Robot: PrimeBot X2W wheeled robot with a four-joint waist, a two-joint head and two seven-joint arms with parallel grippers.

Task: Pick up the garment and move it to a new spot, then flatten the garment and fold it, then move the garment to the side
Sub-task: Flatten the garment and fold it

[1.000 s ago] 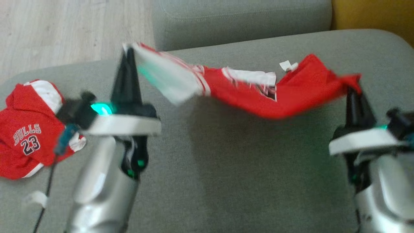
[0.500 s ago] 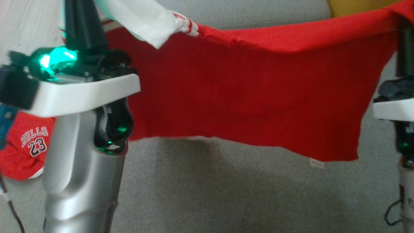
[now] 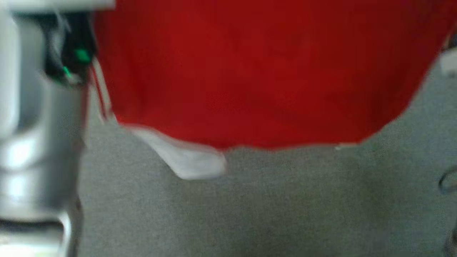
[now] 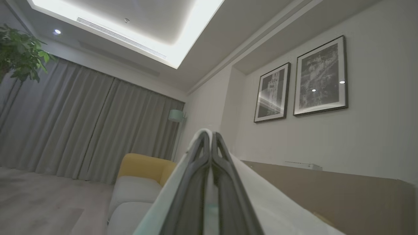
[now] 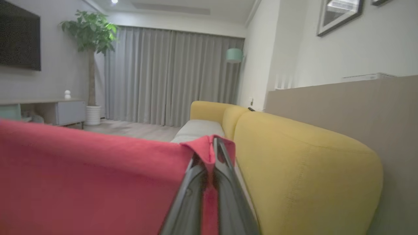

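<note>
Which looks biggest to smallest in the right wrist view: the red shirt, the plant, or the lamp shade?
1. red shirt
2. plant
3. lamp shade
The shirt hangs right by the camera, so its real size is unsure.

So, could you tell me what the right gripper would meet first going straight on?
Beyond the garment that the right gripper pinches, probably the yellow sofa backrest far ahead; depth is unclear.

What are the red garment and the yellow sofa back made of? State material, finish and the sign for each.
The garment: soft matte red cloth, probably a knit jersey; it hangs limp. The yellow sofa back: matte woven upholstery over padding, judging by its fine grain and rounded, puffy edges.
</note>
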